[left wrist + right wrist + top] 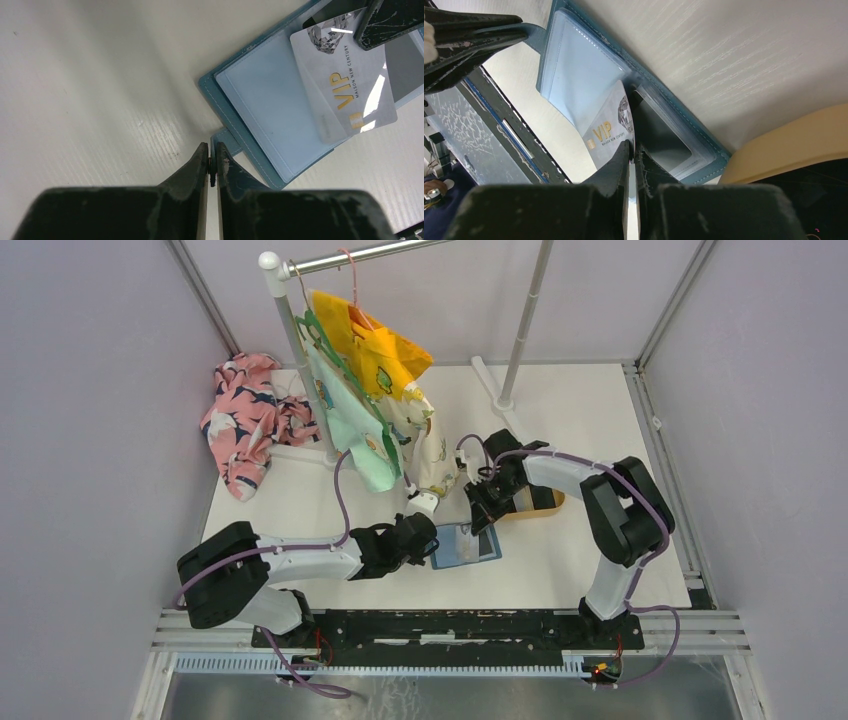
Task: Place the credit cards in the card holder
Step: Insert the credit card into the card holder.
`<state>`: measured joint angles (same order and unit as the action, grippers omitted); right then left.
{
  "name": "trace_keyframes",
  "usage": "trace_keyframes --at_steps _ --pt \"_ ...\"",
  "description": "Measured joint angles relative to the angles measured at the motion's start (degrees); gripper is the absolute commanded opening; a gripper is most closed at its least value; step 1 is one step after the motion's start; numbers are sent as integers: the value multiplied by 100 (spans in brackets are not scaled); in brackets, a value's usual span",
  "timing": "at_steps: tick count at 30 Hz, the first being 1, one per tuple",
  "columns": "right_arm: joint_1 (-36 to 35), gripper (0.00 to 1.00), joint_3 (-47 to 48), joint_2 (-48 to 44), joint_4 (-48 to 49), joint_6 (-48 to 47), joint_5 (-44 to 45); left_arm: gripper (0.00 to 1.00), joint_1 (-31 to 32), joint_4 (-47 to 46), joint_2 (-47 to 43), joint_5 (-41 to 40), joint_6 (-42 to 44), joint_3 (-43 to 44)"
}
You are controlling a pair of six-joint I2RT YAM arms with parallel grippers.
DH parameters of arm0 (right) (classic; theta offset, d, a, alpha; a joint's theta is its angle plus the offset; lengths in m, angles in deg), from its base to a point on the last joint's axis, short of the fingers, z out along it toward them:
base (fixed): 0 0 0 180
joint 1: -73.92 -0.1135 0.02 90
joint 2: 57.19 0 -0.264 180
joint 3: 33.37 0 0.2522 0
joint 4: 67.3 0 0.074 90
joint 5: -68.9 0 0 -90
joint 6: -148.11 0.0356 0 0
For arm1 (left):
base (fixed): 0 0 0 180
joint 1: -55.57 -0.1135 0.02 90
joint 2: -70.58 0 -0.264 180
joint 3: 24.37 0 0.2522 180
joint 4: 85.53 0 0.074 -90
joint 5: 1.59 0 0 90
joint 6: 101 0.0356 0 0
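The teal-blue card holder (466,545) lies open on the white table, its pale blue slots facing up (270,100). My left gripper (212,154) is shut on the holder's snap tab at its near edge; in the top view it sits at the holder's left side (428,538). My right gripper (632,148) is shut on a shiny grey credit card (605,129) with gold "VIP" lettering. The card lies slanted over the open holder (584,75), one end at the middle fold (345,85). A dark patch shows behind the clear pocket (661,135); I cannot tell whether it is a card.
A tan oval tray (535,502) lies just right of the holder, under the right wrist (794,145). A clothes rack (290,330) with hanging children's clothes (370,390) stands behind. A pink patterned garment (245,420) lies at the back left.
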<state>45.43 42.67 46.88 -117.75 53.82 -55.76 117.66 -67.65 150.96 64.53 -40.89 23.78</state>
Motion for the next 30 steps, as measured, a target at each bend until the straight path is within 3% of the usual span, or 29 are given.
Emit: trace_keyframes --at_steps 30 --pt "90 11 227 363 -160 146 -407 14 -4 -125 15 173 79 0"
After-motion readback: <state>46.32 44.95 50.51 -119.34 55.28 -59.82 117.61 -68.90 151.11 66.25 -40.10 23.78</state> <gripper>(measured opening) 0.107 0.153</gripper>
